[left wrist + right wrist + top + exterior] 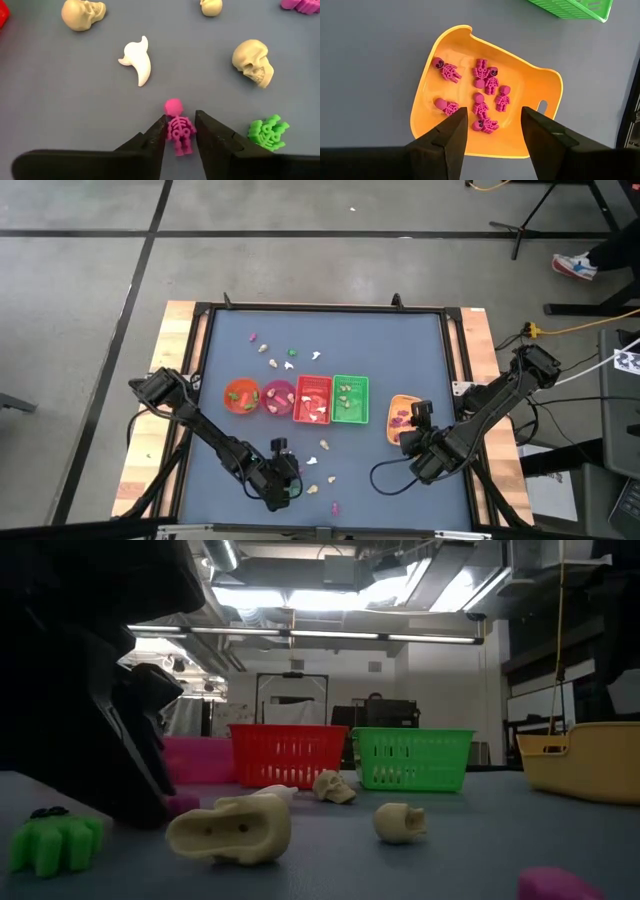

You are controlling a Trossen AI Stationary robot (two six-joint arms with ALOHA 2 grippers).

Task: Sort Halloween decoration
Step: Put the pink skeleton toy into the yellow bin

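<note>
A magenta-pink skeleton trinket [180,132] lies flat on the dark mat near the table's front edge. My left gripper [180,127] is closing around it; in the high view this gripper [290,488] is low over the mat. Beside the skeleton lie a white ghost [137,62], cream skulls [254,62] and a green skeleton [269,132]. My right gripper [494,125] hangs open above the orange tray [470,30], which holds several pink skeletons [487,80]. My left gripper has the pink skeleton's ribcage [176,129] between its two fingertips, one on each side at the arms. The fingers slant down from the table's left side and lie along the figure. The skeleton lies flat on the mat, its head [173,106] beyond the fingertips.
A row stands mid-table: orange bowl [240,395], pink bowl [278,395], red basket [312,400], green basket [350,400]. More loose trinkets [272,362] lie toward the far side, and one pink piece [335,506] lies near the front edge.
</note>
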